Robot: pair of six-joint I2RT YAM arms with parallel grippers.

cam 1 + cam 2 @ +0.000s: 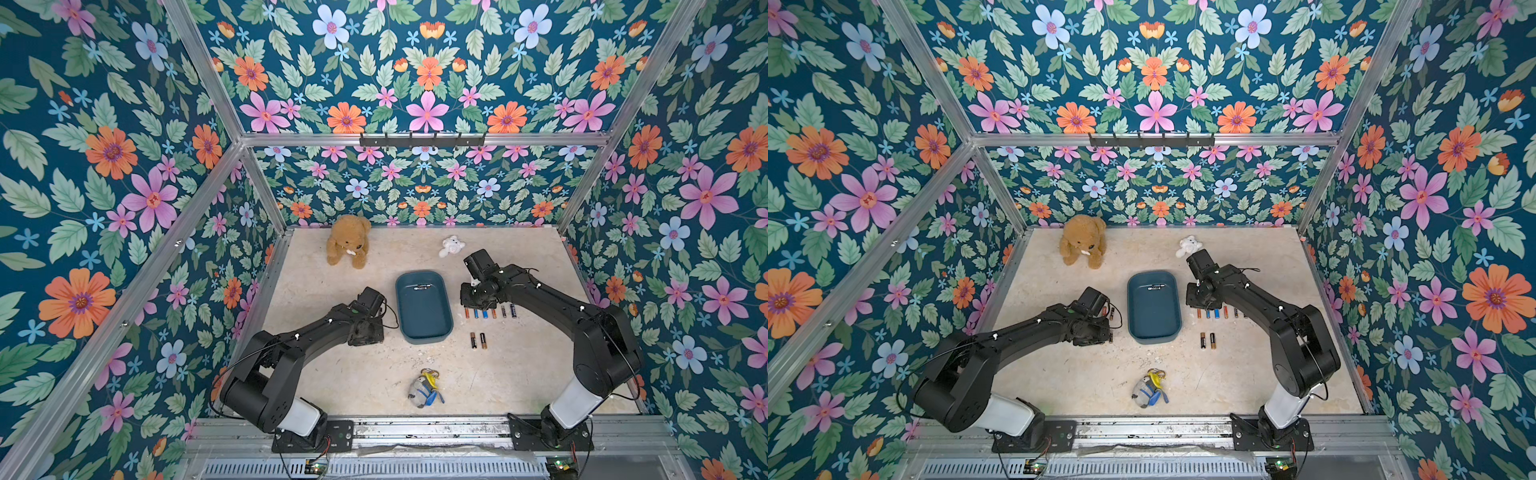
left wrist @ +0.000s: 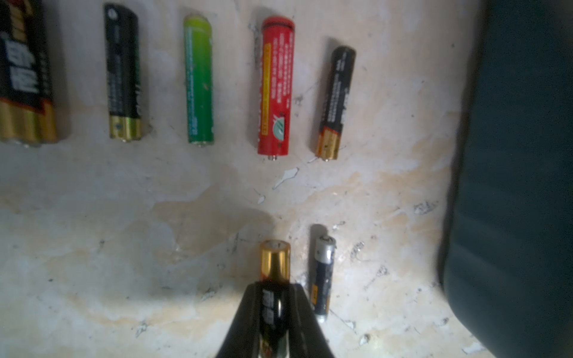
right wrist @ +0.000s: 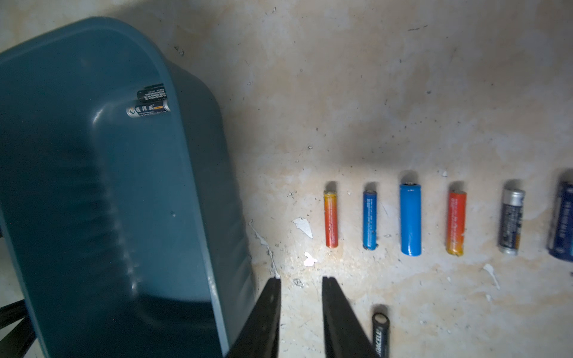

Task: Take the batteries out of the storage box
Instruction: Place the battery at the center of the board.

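Placement in progress: the left pincer [image 2: 275, 286] is setting a black-and-gold battery [image 2: 274, 260] on the table [image 2: 124, 248]; the storage box [image 1: 424, 320] is not yet cleared.
The left pincer is pinching the cell by its black end, just beside a slim dark cell [image 2: 322, 276] and short of the laid-out row [image 2: 200, 80]. Recommended: lowering it flat, parallel to that neighbour, and letting go only once it is bearing on the table, lest it roll. Contact cannot be told; the top views are hiding these fingertips under the wrist, and the row's end cell is being cut off. Further out, the right pincer [image 3: 300, 282] is standing spread and empty just beside the box wall. At the box's far end two batteries [image 3: 148, 108] are lying, one partly behind the rim.
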